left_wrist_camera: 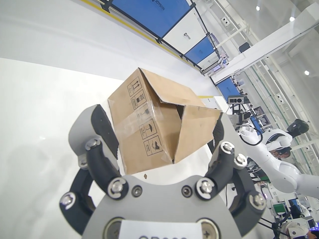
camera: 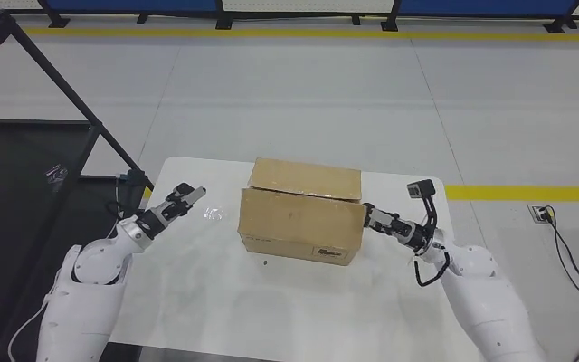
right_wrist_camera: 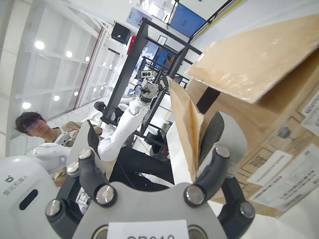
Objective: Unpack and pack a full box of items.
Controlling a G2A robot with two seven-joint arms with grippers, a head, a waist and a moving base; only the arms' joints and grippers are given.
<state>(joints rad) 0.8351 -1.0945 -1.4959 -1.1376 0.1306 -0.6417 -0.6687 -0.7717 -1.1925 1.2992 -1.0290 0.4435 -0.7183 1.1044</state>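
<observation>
Flanking the cardboard box [camera: 298, 222], left jaws released nearby, right jaws released astride its end flap [right_wrist_camera: 184, 125].

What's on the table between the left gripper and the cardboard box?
In the top view, a small clear scrap, possibly tape, lies on the white table between the left gripper and the cardboard box.

Left arm [camera: 101, 261] and right arm [camera: 478, 279] outstretched (fingers [left_wrist_camera: 103, 128] spread).

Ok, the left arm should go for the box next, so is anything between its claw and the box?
Almost nothing. Between the left claw and the box lies only a small clear scrap, flat on the table. The claw is open.
</observation>
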